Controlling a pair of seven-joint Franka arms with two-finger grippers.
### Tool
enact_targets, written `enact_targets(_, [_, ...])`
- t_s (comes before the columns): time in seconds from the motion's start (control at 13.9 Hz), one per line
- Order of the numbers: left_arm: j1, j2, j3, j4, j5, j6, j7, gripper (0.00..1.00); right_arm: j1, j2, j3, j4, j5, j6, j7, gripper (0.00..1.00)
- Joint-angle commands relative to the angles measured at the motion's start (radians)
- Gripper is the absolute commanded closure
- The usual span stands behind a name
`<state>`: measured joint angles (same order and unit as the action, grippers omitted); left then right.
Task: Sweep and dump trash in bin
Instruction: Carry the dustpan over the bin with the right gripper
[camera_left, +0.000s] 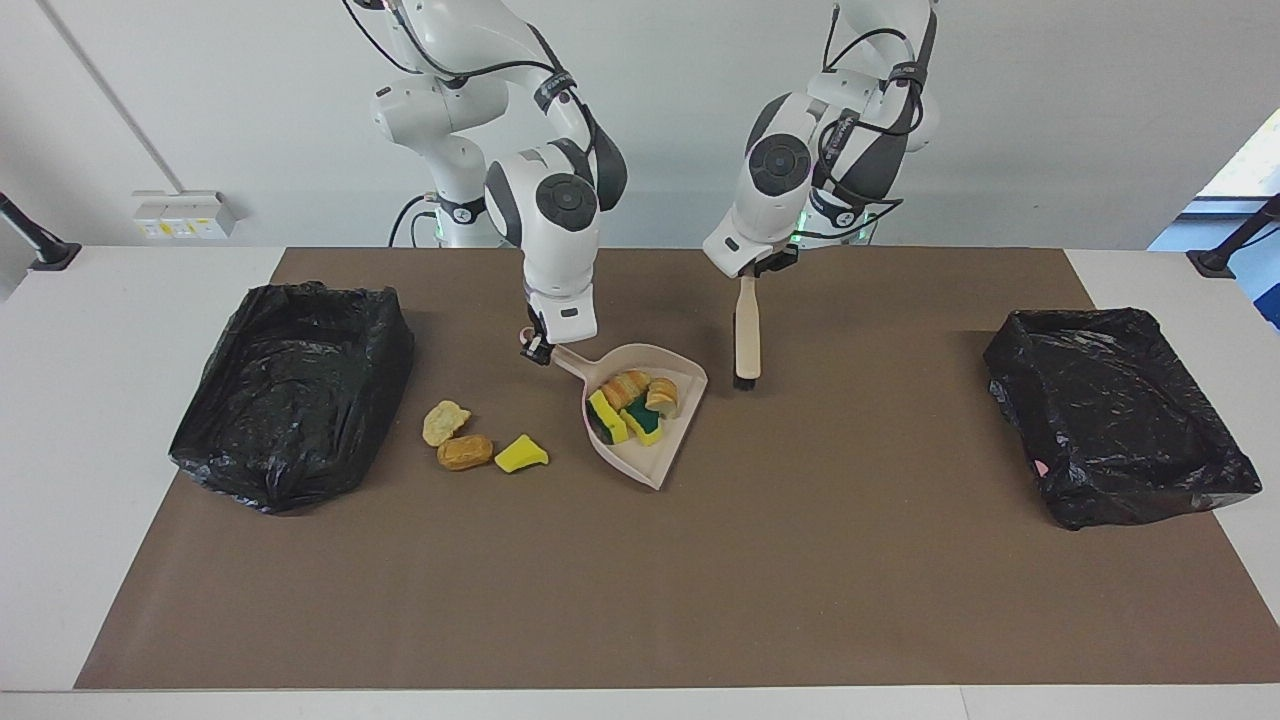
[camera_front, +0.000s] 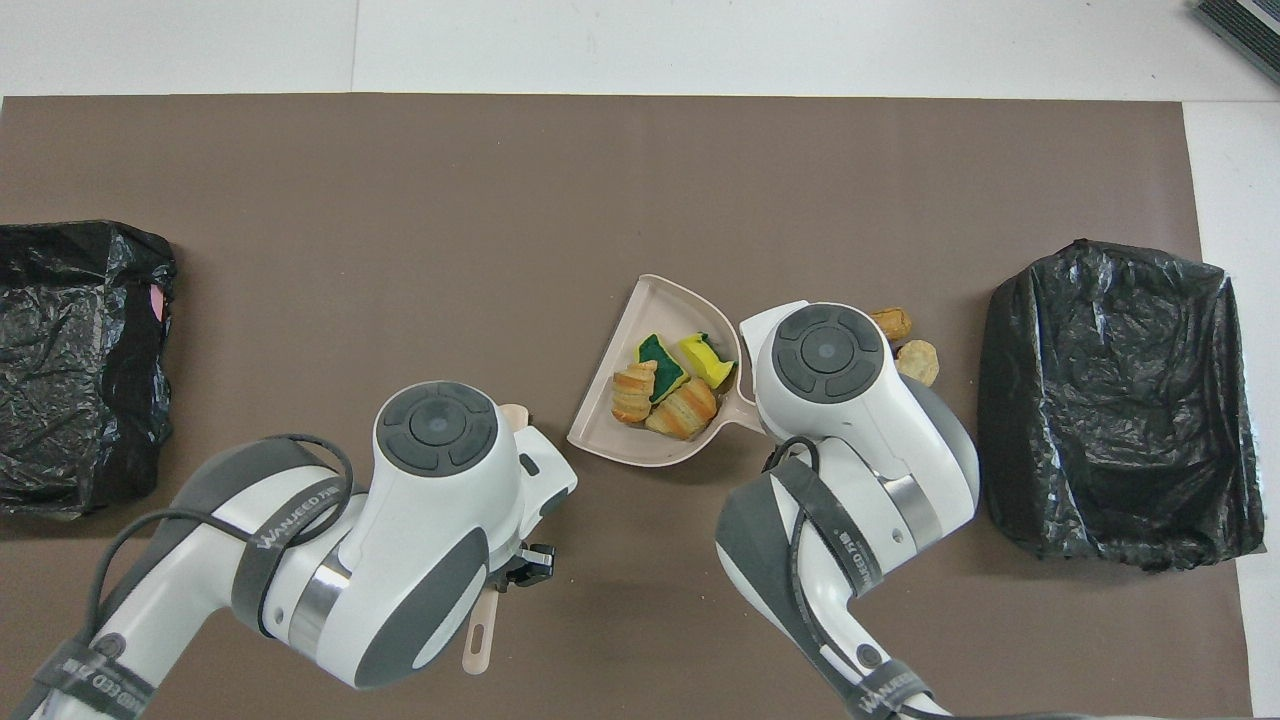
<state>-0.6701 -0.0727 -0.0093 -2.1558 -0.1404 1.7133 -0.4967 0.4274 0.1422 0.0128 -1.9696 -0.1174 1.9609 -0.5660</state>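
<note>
Four scraps in dustpan (three on mat)

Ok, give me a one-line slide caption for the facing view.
Right tool holds the loaded dustpan; left tool holds the brush beside it; three scraps lie unswept.

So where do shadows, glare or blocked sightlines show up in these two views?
Facing view: bright window glare at the edge by the left arm's end; soft shadow under the dustpan. Overhead view: the right arm hides the yellow scrap and partly covers two brown lumps.
</note>
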Motion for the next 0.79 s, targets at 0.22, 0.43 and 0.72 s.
enact_targets(0.22, [-0.241, -0.176, 0.003, -0.272, 0.012, 0.276, -0.359, 1.00, -0.128, -0.111, 0.001, 0.031, -0.010, -0.023, 0.017, 1.00])
enact_targets(0.43, [-0.389, -0.174, 0.002, -0.321, 0.010, 0.369, -0.501, 1.00, -0.277, -0.179, 0.001, 0.081, -0.015, -0.121, -0.076, 1.00])
enact_targets(0.72, [-0.445, -0.159, -0.003, -0.341, -0.002, 0.431, -0.520, 1.00, -0.496, -0.234, 0.000, 0.098, -0.015, -0.266, -0.314, 1.00])
